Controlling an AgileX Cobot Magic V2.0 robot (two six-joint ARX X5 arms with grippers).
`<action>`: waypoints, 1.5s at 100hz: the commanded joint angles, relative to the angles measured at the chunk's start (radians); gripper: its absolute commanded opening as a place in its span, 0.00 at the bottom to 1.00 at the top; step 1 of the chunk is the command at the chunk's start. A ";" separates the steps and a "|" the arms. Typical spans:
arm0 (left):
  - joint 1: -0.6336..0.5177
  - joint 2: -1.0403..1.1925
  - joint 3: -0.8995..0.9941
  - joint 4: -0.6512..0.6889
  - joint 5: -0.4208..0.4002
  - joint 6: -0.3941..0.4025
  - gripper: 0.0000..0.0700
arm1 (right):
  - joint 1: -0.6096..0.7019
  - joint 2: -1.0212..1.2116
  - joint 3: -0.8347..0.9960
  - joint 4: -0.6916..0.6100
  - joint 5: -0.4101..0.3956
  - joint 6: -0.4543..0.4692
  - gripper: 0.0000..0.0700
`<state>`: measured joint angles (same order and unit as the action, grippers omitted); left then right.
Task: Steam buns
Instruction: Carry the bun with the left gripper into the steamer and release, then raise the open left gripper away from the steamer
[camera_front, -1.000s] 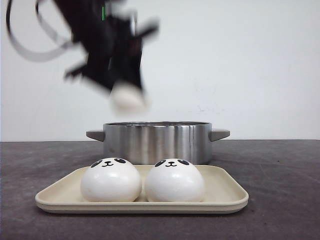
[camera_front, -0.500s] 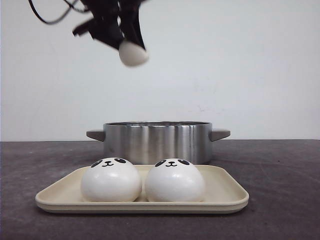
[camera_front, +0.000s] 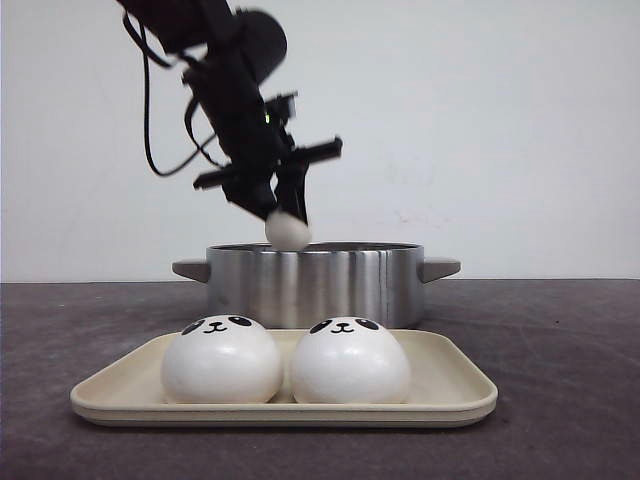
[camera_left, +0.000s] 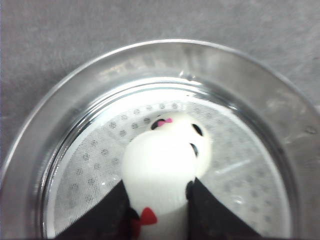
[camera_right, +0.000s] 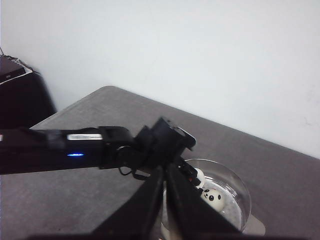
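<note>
My left gripper (camera_front: 284, 222) is shut on a white bun (camera_front: 288, 233) and holds it just above the rim of the steel pot (camera_front: 313, 285). In the left wrist view the held bun (camera_left: 156, 170) sits between the fingers (camera_left: 212, 215), over the pot's perforated steamer plate (camera_left: 95, 160). A second bun (camera_left: 191, 134) with a panda face lies on that plate; it also shows in the right wrist view (camera_right: 214, 195). Two more panda buns (camera_front: 222, 358) (camera_front: 350, 359) rest on the beige tray (camera_front: 450, 395). My right gripper (camera_right: 165, 172) is shut and empty, high above the pot.
The pot has side handles (camera_front: 438, 268) and stands behind the tray on a dark grey table (camera_front: 560, 400). A white wall is behind. The left arm (camera_right: 75, 150) stretches across the right wrist view. A dark object (camera_right: 15, 95) stands at the table's far corner.
My left gripper, with the bun in it, rose high and then came down and rightward to the pot's rim. The two buns on the tray have not moved.
</note>
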<state>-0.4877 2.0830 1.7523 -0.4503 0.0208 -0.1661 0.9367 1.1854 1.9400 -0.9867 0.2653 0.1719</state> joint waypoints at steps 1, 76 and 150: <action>0.001 0.039 0.031 0.006 -0.007 0.016 0.01 | 0.012 0.010 0.018 -0.003 0.001 0.000 0.00; 0.010 0.076 0.260 -0.169 0.000 0.015 0.97 | 0.012 0.010 0.008 -0.048 0.007 -0.023 0.00; -0.026 -0.492 0.428 -0.500 -0.006 0.030 0.89 | -0.142 0.013 -0.694 0.161 -0.168 0.240 0.01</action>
<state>-0.5064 1.6165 2.1536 -0.9375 0.0204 -0.1642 0.7845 1.1881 1.2690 -0.8749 0.1020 0.3508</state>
